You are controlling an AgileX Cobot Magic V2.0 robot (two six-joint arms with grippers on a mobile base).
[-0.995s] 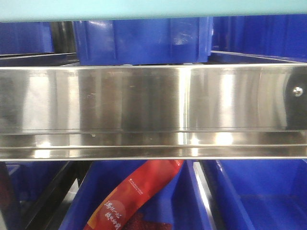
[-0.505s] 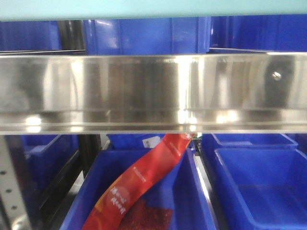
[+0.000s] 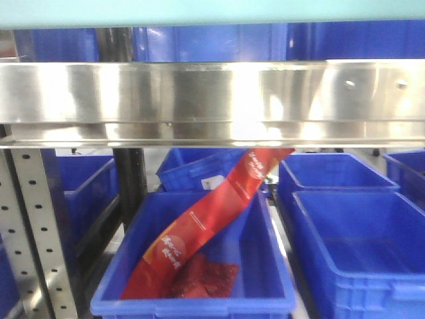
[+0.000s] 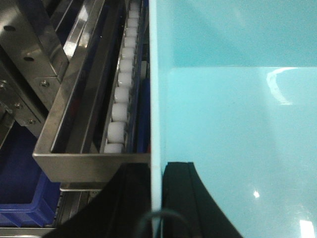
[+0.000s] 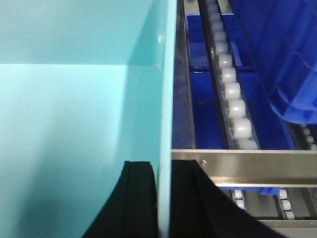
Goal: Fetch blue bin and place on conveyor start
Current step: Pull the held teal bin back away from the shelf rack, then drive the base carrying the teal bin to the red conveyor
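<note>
The blue bin (image 4: 233, 124) is a pale turquoise tub, held between both grippers. My left gripper (image 4: 156, 171) is shut on its left wall, one black finger inside and one outside. My right gripper (image 5: 163, 168) is shut on its right wall (image 5: 166, 89) the same way. The bin's interior fills most of both wrist views. In the front view only its rim (image 3: 199, 12) shows as a pale band along the top edge. The conveyor start is out of view.
A shiny steel shelf rail (image 3: 212, 100) spans the front view. Below it stand dark blue bins (image 3: 199, 266), one holding a red packet (image 3: 199, 232). A perforated upright (image 3: 33, 226) stands at left. White roller tracks (image 4: 121, 89) (image 5: 233, 94) run beside the bin.
The steel rail has moved up in the front view and the lower shelf's dark blue bins and the upright have come into sight. The turquoise rim stays at the top.
</note>
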